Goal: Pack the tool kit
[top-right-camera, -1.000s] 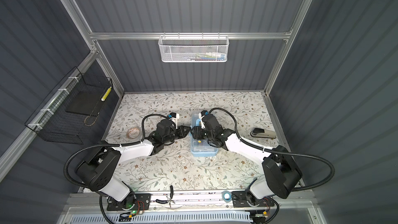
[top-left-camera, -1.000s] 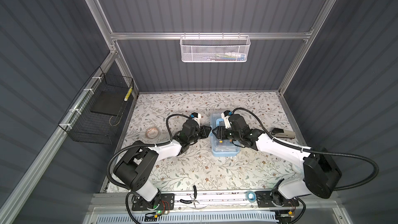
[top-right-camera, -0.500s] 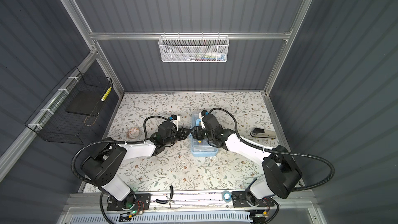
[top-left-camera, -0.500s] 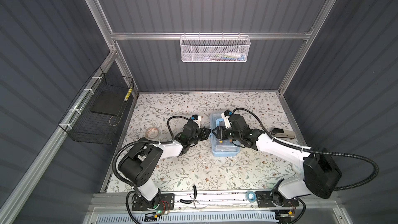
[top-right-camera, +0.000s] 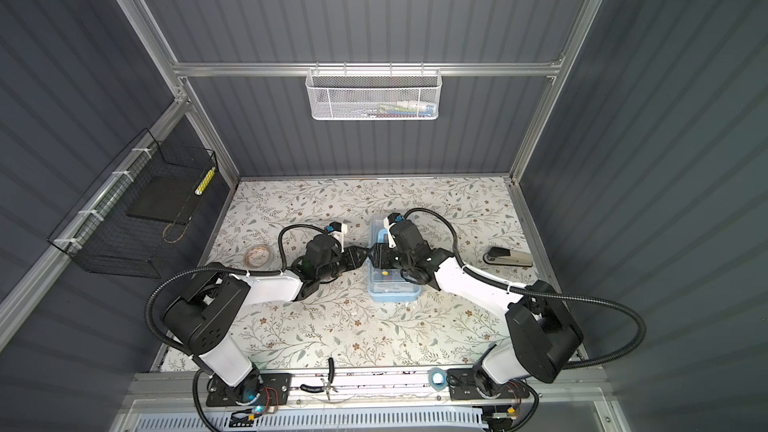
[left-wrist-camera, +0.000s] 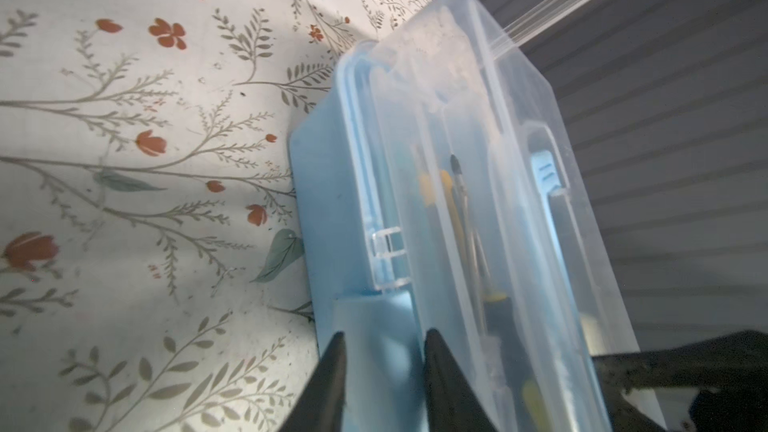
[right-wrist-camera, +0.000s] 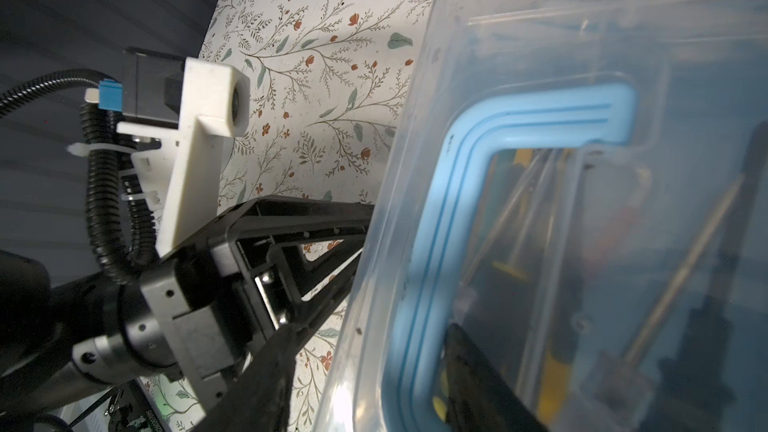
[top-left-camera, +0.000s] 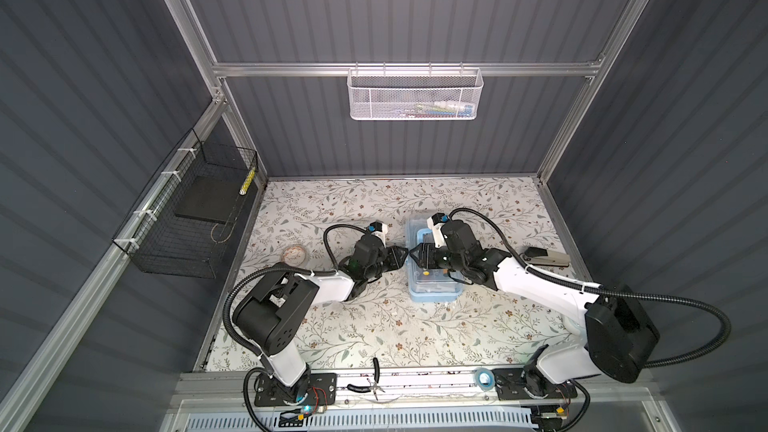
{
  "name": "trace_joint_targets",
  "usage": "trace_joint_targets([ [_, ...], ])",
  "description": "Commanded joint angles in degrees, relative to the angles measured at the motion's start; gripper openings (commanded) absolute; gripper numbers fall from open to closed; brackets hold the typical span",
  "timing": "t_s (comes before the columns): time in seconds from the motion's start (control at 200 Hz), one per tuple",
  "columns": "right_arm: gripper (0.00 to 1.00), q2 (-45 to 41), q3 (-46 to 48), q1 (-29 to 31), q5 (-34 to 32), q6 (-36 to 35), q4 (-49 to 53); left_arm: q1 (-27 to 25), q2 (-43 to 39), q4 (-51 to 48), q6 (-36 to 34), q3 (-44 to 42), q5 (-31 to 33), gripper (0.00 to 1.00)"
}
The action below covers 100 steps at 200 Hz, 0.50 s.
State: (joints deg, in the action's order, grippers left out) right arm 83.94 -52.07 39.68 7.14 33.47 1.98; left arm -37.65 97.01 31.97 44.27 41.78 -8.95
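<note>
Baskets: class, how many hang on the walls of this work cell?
2. A white mesh basket hangs from the rail on the back wall; a black wire basket hangs on the left wall. No other is in view.

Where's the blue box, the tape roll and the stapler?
blue box (top-left-camera: 436, 290): in a top view, on its near end.
tape roll (top-left-camera: 287, 255): in a top view, on its ring.
stapler (top-left-camera: 549, 258): in a top view, on its grey body.
</note>
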Motion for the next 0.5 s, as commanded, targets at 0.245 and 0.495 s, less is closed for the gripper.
trace_joint_targets([
  [0.245, 0.58, 2.97, 2.13, -0.35, -0.28, 0.36, 5.14, -3.74, 0.27, -24.52, -8.21, 9.63, 7.35, 0.26],
  [0.495, 0.58, 3.38, 1.19, -0.39, -0.28, 0.12, 5.70, -3.33, -1.02, -25.33, -8.28, 8.10, 9.04, 0.21],
])
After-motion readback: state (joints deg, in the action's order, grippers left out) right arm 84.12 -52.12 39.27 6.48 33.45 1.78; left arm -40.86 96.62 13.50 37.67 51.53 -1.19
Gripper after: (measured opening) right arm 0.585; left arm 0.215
